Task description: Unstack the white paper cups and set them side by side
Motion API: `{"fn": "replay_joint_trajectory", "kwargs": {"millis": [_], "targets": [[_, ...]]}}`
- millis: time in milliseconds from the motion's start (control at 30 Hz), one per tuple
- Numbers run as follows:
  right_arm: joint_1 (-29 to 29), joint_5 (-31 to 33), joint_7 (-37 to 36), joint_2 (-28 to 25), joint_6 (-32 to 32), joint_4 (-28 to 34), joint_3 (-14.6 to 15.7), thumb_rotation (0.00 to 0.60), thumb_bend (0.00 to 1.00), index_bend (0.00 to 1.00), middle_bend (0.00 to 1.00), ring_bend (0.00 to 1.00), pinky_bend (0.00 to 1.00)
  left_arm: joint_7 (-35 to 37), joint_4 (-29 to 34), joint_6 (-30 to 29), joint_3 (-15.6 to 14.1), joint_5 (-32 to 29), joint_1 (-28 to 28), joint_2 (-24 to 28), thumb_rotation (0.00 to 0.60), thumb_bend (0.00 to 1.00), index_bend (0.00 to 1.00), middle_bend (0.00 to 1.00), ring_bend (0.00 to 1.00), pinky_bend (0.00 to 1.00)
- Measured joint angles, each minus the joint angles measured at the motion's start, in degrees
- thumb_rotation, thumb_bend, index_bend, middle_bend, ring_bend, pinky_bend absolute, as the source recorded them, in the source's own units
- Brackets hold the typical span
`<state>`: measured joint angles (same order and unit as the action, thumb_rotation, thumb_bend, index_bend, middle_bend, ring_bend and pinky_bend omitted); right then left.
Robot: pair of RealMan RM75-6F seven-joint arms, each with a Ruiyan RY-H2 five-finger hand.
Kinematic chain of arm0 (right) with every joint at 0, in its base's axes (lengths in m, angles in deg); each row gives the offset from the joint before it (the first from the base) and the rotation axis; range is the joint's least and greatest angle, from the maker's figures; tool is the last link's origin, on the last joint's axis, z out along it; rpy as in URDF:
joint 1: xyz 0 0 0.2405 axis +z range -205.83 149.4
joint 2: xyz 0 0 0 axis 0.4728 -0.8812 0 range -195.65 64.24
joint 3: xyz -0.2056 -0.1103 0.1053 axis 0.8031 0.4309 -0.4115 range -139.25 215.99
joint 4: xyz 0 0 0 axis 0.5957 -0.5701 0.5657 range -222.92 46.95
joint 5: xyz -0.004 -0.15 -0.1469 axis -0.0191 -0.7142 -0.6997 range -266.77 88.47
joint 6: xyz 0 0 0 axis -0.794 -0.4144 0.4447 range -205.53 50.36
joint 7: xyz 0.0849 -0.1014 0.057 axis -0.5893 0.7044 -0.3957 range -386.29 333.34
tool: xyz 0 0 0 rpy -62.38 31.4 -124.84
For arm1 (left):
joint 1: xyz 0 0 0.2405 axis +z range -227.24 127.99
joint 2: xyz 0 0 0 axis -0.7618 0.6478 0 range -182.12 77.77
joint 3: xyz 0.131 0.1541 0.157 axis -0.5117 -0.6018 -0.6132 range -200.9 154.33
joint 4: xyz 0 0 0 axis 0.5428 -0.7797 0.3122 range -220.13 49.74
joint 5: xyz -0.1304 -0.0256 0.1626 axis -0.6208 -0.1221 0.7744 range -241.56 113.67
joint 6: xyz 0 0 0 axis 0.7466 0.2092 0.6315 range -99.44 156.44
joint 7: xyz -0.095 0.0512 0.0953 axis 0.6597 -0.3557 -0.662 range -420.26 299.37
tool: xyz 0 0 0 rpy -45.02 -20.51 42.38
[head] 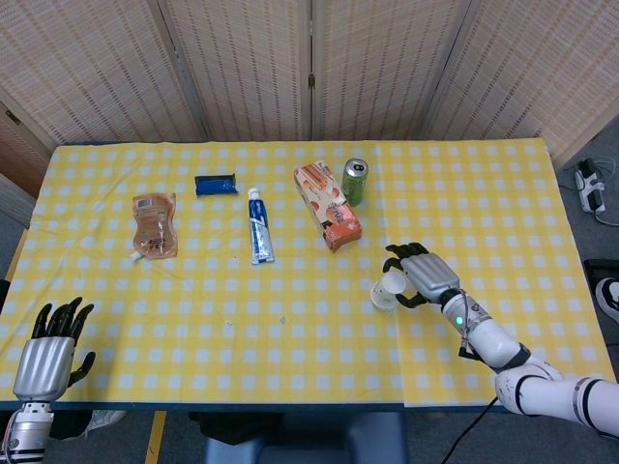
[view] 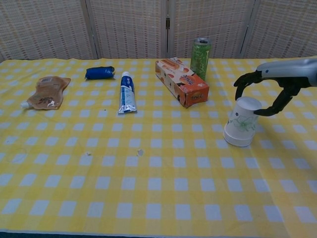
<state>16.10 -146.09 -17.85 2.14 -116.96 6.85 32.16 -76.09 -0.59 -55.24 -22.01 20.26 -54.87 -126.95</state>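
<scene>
White paper cups [view: 242,123] upside down on the yellow-checked tabletop [view: 148,188], right of centre, stacked as one (green leaf print on the side). Right robot hand [view: 270,91] arched over the cups' upturned base, dark fingers [view: 242,79] spread and curling down on both sides; cannot tell whether any fingertip touches the paper, nothing lifted. Same robot hand [head: 418,274] in the head view just right of the cups [head: 389,289]. Left robot hand [head: 50,348] at the near left edge of the tabletop, fingers apart, holding nothing. Farther back, left to right: brown pouch [view: 47,92], blue packet [view: 99,73], toothpaste tube [view: 127,92], orange carton [view: 182,82], green can [view: 200,51] just beside the carton's far end.
</scene>
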Motion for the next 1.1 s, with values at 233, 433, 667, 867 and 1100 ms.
{"fn": "replay_joint_trajectory", "kwargs": {"millis": [233, 433, 667, 867, 1100], "targets": [[-0.6, -1.3, -0.5, -1.0, -1.6, 1.3, 0.2, 0.600, 0.43, 0.37, 0.13, 0.09, 0.05, -0.1, 0.1, -0.1, -0.1, 0.1, 0.1, 0.0, 0.600, 0.38, 0.17, 0.11, 0.12, 0.00], [-1.8, -3.5, -1.0, -3.3, -4.1, 4.1, 0.1, 0.600, 0.43, 0.38, 0.14, 0.09, 0.05, -0.1, 0.3, -0.2, -0.1, 0.2, 0.1, 0.2, 0.600, 0.38, 0.17, 0.11, 0.12, 0.00], [-3.7, -7.0, -1.5, -7.8, -7.3, 9.2, 0.1, 0.600, 0.43, 0.39, 0.15, 0.10, 0.05, 0.0, 0.4, -0.5, -0.1, 0.4, 0.2, 0.3, 0.600, 0.38, 0.17, 0.11, 0.12, 0.00], [-5.7, -11.2, -3.1, -11.9, -10.7, 14.1, -0.3, 0.600, 0.43, 0.40, 0.16, 0.10, 0.05, 0.0, 0.5, -0.5, -0.2, 0.6, 0.2, 0.3, 0.600, 0.38, 0.17, 0.11, 0.12, 0.00], [-4.6, -12.2, -2.9, -12.0, -9.7, 15.7, -1.3, 0.600, 0.43, 0.40, 0.16, 0.10, 0.05, 0.3, 0.5, -0.9, -0.3, 0.9, 0.3, 0.4, 0.600, 0.38, 0.17, 0.11, 0.12, 0.00]]}}
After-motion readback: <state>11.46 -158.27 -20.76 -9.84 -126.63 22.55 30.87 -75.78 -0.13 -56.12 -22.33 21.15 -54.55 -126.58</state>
